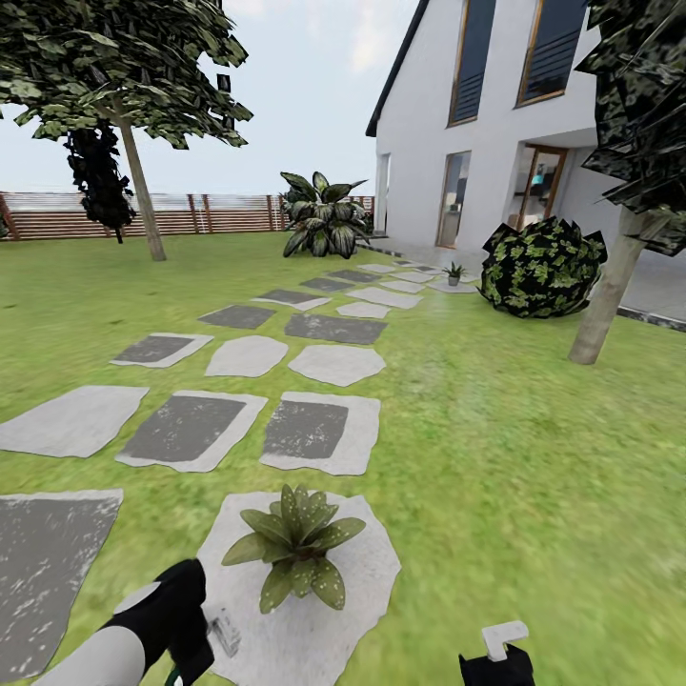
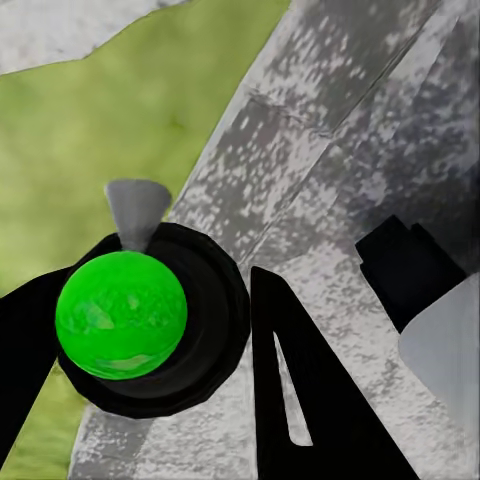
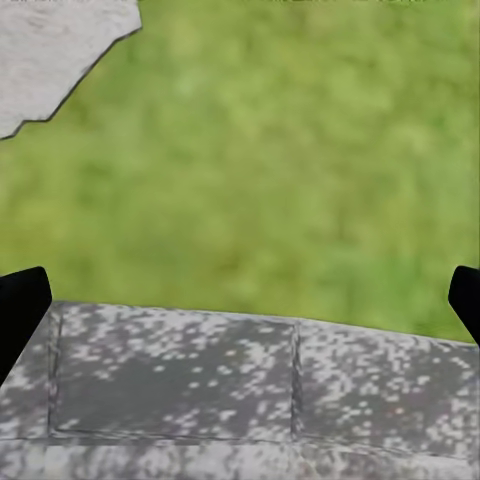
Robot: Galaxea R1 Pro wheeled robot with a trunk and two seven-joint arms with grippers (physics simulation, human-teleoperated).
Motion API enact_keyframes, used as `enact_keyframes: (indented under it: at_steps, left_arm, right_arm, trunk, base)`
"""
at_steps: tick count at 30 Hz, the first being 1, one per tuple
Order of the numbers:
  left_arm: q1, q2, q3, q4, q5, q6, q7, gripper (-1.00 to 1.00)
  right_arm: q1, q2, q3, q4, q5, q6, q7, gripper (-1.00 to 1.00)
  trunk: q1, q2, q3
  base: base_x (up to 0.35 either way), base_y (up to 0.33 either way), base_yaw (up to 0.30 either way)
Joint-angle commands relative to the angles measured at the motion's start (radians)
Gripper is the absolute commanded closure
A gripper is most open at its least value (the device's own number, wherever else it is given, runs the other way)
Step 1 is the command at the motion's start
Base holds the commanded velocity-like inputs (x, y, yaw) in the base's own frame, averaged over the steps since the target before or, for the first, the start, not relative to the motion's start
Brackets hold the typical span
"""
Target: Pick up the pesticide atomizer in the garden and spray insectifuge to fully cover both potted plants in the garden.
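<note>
Fingers of the left gripper point(image 2: 150, 330) clamp the pesticide atomizer point(image 2: 122, 314), apparently nozzle-forward so spray reaches the potted plant point(image 1: 293, 543) just ahead; second plant point(image 1: 453, 273) sits far beyond; right gripper point(image 3: 240, 300) hangs wide, empty, over stepping stone point(image 3: 250, 390).

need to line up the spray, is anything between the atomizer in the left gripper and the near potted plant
Nothing visible. The left gripper holds the atomizer just beside the near potted plant, with bare stepping stone between them. The second potted plant sits far up the path by the house.
</note>
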Motion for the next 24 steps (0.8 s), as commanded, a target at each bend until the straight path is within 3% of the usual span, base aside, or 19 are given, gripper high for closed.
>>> enact_keyframes:
  at_steps: [1, 6, 12, 17, 24]
  left_arm:
    - [-0.001, 0.001, -0.004, -0.006, 0.014, 0.003, -0.007, 1.0]
    - [-0.001, 0.004, -0.006, 0.003, 0.044, 0.006, 0.063, 1.0]
    - [-0.002, 0.01, 0.011, 0.003, 0.067, 0.005, 0.079, 1.0]
    - [-0.002, 0.011, 0.063, 0.003, 0.079, 0.001, 0.081, 1.0]
    - [-0.002, 0.013, 0.061, 0.0, 0.08, -0.006, 0.076, 1.0]
  right_arm:
    - [-0.001, 0.0, -0.007, 0.001, 0.01, -0.004, -0.002, -1.0]
    - [-0.001, 0.0, -0.008, 0.0, 0.009, -0.003, -0.002, -1.0]
    - [-0.001, 0.0, -0.008, 0.0, 0.009, -0.003, -0.002, -1.0]
    - [-0.001, 0.0, -0.008, 0.0, 0.009, -0.003, -0.002, -1.0]
    - [-0.001, 0.0, -0.007, 0.0, 0.009, -0.003, -0.002, -1.0]
  trunk:
    - [0.0, 0.0, -0.001]
    - [0.0, 0.0, -0.001]
    - [0.0, 0.0, -0.001]
    - [0.0, 0.0, -0.001]
    - [0.0, 0.0, -0.001]
  base:
    - [0.0, 0.0, 0.0]
    - [0.0, 0.0, 0.0]
    - [0.0, 0.023, -0.09]
    - [0.0, 0.259, -0.272]
    - [-0.03, 0.298, -0.28]
